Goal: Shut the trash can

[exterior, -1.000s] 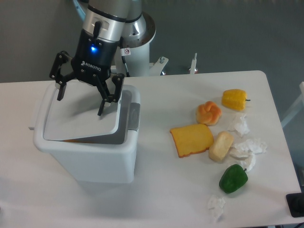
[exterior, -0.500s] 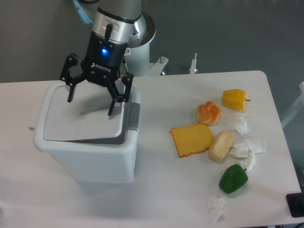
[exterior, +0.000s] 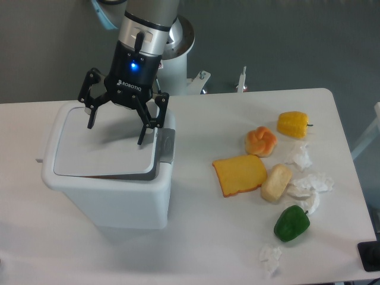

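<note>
The trash can (exterior: 119, 199) is a large white rectangular bin at the left of the table. Its flat white lid (exterior: 101, 148) lies low over the opening, tilted slightly, with a dark gap showing along its front edge. A grey latch tab (exterior: 168, 146) sits on the can's right rim. My gripper (exterior: 116, 134) hangs over the back of the lid, open, fingers spread wide and nothing between them. The right fingertip (exterior: 141, 140) is just above the lid near its right edge.
Right of the can lie a yellow wedge (exterior: 239, 174), an orange piece (exterior: 261, 141), a yellow pepper (exterior: 293, 124), a pale roll (exterior: 276, 183), a green pepper (exterior: 291, 224) and crumpled white paper (exterior: 309, 187). The robot base (exterior: 172, 65) stands behind the can.
The gripper has shifted right over the can. The lid has dropped lower, and the gap at its front has narrowed.
</note>
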Controlling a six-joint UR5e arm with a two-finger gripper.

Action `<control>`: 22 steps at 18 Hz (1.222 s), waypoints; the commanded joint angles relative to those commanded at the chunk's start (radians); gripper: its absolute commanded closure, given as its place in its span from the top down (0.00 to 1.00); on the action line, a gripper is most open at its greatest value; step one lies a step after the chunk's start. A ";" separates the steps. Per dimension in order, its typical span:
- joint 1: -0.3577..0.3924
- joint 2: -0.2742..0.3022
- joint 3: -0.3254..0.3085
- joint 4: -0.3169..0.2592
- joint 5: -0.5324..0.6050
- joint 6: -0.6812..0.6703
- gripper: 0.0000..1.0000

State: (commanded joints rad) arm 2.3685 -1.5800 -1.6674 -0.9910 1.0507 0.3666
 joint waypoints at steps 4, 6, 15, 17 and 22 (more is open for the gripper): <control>0.003 0.002 -0.011 0.000 0.019 0.002 1.00; 0.003 0.002 -0.011 0.000 0.020 0.002 1.00; 0.000 0.002 -0.017 0.000 0.031 0.000 1.00; 0.000 0.000 -0.017 0.000 0.031 0.002 1.00; -0.002 -0.003 -0.017 0.002 0.031 0.000 1.00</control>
State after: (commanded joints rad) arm 2.3669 -1.5831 -1.6843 -0.9894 1.0815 0.3666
